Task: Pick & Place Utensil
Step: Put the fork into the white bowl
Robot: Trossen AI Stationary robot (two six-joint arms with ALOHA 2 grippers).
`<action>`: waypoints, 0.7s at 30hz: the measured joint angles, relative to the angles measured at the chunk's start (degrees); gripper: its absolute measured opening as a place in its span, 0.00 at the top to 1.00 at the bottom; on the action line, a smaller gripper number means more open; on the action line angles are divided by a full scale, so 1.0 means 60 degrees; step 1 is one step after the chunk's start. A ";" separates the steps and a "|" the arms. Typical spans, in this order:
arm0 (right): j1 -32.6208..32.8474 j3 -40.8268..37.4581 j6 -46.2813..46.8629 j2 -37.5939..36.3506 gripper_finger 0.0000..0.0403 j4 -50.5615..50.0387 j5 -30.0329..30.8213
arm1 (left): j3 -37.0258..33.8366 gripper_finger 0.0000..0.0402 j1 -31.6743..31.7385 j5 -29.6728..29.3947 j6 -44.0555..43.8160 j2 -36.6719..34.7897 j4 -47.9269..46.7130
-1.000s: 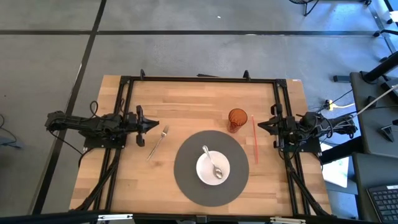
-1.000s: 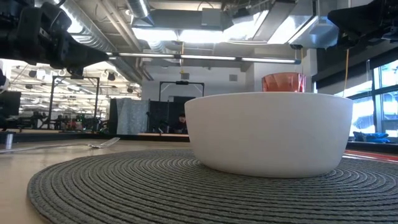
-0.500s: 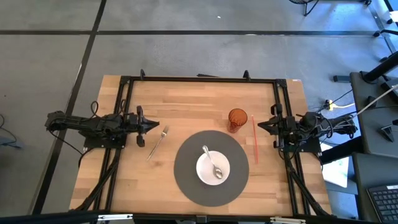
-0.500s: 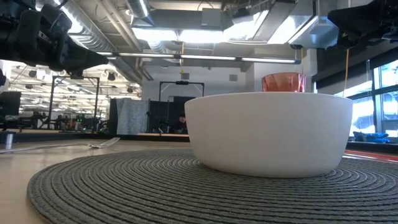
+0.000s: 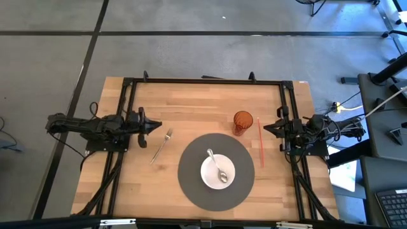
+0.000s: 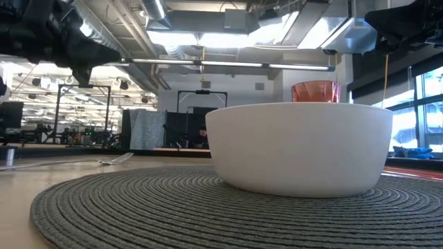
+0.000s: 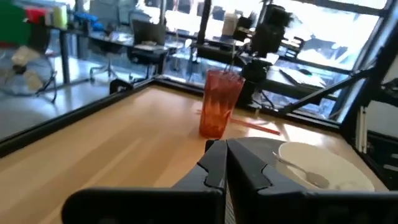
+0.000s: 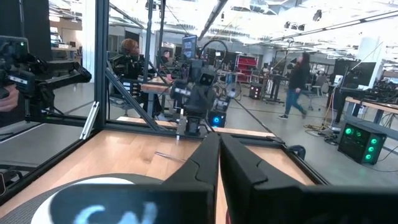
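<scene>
At the left edge of the counter [image 5: 191, 102] the left hand [image 5: 154, 125] hangs above the wood, its two fingers pressed together with nothing between them, as the left wrist view shows. Just right of it lies the fork [image 5: 161, 145], flat on the bare wood and clear of the mat. Its long axis runs on a diagonal: the tines point to the far right, away from the left hand's tip, and the handle runs back to the near left. The low view shows the fork only as a thin silver line [image 6: 104, 161] at the far left, lying level on the wood.

In the middle sits a round grey mat [image 5: 191, 181] with a white bowl [image 5: 210, 176] on it. From above, a spoon [image 5: 216, 166] rests in the bowl, handle to the far left; the low view hides it behind the bowl's wall. Just beyond the mat's far right edge stands an orange cup [image 5: 242, 121], and right of that a red straw [image 5: 260, 142] lies running near to far.

At the right edge the right hand [image 5: 266, 126] waits, fingers closed and empty.
</scene>
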 joint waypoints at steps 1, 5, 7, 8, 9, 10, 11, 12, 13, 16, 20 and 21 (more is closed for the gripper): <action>0.0002 0.0002 -0.0002 0.0002 0.96 -0.0003 0.0002 | 0.0214 1.00 0.0000 -0.0044 -0.0120 0.0071 -0.0281; 0.0000 0.0000 -0.0002 0.0000 0.96 0.0000 0.0000 | 0.1162 0.99 -0.0244 -0.0341 -0.0706 0.0913 -0.1093; 0.0002 0.0002 -0.0002 -0.0002 0.96 0.0000 0.0002 | 0.1652 0.99 -0.0490 -0.0763 -0.0952 0.1594 -0.1448; 0.0001 0.0002 -0.0002 -0.0001 0.96 0.0000 0.0002 | 0.1916 1.00 -0.0634 -0.0982 -0.1068 0.2016 -0.1656; -0.0002 -0.0002 -0.0002 0.0002 0.96 0.0000 0.0002 | 0.2191 1.00 -0.0773 -0.1206 -0.1170 0.2466 -0.1890; 0.0000 0.0002 -0.0002 -0.0002 0.96 0.0000 0.0002 | 0.2468 1.00 -0.0912 -0.1412 -0.1285 0.2938 -0.2106; -0.0002 0.0002 -0.0002 -0.0002 0.96 0.0003 0.0002 | 0.2762 1.00 -0.1042 -0.1557 -0.1418 0.3423 -0.2307; -0.0001 0.0002 -0.0002 -0.0002 0.96 0.0001 0.0002 | 0.3090 1.00 -0.1158 -0.1687 -0.1582 0.3922 -0.2621; 0.0002 0.0002 -0.0002 -0.0001 0.96 0.0000 0.0002 | 0.3401 0.99 -0.1260 -0.1734 -0.1815 0.4414 -0.2932; 0.0001 0.0002 0.0113 0.0002 0.96 0.0000 0.0002 | 0.4382 1.00 -0.1452 -0.1454 -0.2991 0.5925 -0.4294; -0.0002 0.0002 0.0151 -0.0002 0.96 -0.0021 -0.0002 | 0.5385 1.00 -0.1483 -0.1103 -0.4623 0.7875 -0.6249; 0.0001 0.0002 0.0155 0.0001 0.96 -0.0059 0.0002 | 0.5528 0.99 -0.1479 -0.1064 -0.4854 0.8267 -0.6446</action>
